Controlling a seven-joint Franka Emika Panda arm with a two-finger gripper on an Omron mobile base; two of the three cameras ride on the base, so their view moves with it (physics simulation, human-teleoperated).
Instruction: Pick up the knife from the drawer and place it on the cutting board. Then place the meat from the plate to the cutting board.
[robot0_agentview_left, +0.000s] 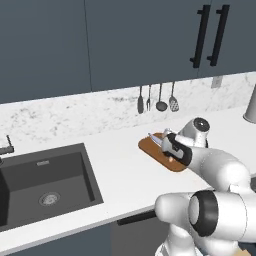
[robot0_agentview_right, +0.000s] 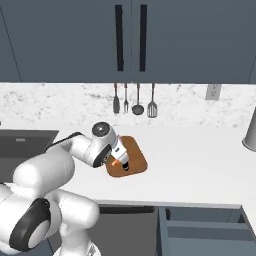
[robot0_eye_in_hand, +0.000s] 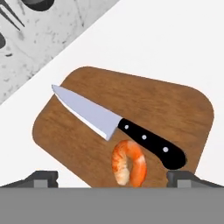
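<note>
Pincer (robot0_eye_in_hand: 112, 177) spread wide above cutting board (robot0_eye_in_hand: 144, 94), meat (robot0_eye_in_hand: 128, 162) lying free beside knife (robot0_eye_in_hand: 114, 124) on the wood.

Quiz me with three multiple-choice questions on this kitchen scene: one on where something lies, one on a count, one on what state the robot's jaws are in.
1. Where does the knife lie?
A. in the sink
B. on the cutting board
C. on a plate

2. How many rivets show on the knife's black handle?
A. one
B. three
C. five

3. How do the jaws of the gripper stand?
A. open, holding nothing
B. shut on the knife
C. shut on the meat

Answers:
1. B, the hand view shows blade and handle resting flat on the brown wood.
2. B, three pale dots run along the handle.
3. A, the fingertips stand far apart, with the orange meat lying on the board between them.
</note>
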